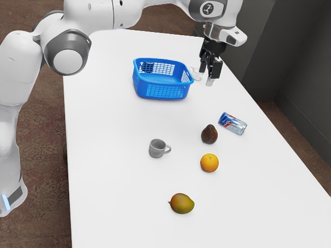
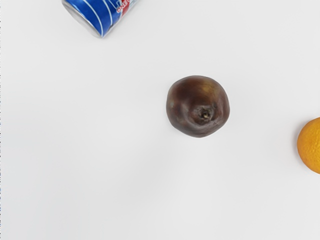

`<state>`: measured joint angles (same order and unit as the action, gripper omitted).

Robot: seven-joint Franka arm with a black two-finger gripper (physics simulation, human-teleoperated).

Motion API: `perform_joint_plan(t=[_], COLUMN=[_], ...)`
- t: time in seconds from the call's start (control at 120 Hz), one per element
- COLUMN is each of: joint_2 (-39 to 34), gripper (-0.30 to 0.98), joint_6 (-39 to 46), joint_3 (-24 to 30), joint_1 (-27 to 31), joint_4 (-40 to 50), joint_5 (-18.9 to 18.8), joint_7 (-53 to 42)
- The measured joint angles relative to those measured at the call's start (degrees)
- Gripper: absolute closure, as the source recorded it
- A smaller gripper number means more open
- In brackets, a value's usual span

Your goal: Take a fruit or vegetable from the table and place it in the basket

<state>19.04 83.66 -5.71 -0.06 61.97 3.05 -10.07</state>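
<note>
- Brown fruit (image 2: 197, 106) stands on the tabletop (image 1: 119, 181) between can (image 1: 232, 123) and orange (image 1: 209, 163); likely the pick.
- Centre above it, then descend straight, clear of the can.
- Gripper (image 1: 210, 69) is spread, empty; best closed round the fruit's broad part.

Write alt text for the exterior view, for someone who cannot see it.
A white robot arm holds its black two-finger gripper above a white table. On the table are a blue lattice basket, grey mug, dark brown rounded fruit, round orange, green-and-reddish mango and blue-and-silver can lying on its side.
</note>
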Motion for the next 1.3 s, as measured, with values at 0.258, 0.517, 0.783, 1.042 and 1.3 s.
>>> perform_joint_plan(t=[0.258, 0.517, 0.783, 1.042, 1.3], joint_2=[-0.01, 1.60, 11.33, 15.23, 6.88], gripper=[0.00, 0.00, 0.00, 0.00, 0.00], joint_6=[0.00, 0.67, 5.46, 10.37, 14.91], joint_3=[0.00, 9.23, 14.38, 14.03, 12.08], joint_1=[0.04, -0.61, -7.37, -8.05, -6.49], joint_4=[0.00, 0.01, 0.35, 0.76, 16.42], joint_5=[0.09, 0.03, -4.45, -8.59, -7.94], joint_7=[0.02, 0.94, 0.85, -0.53, -1.42])
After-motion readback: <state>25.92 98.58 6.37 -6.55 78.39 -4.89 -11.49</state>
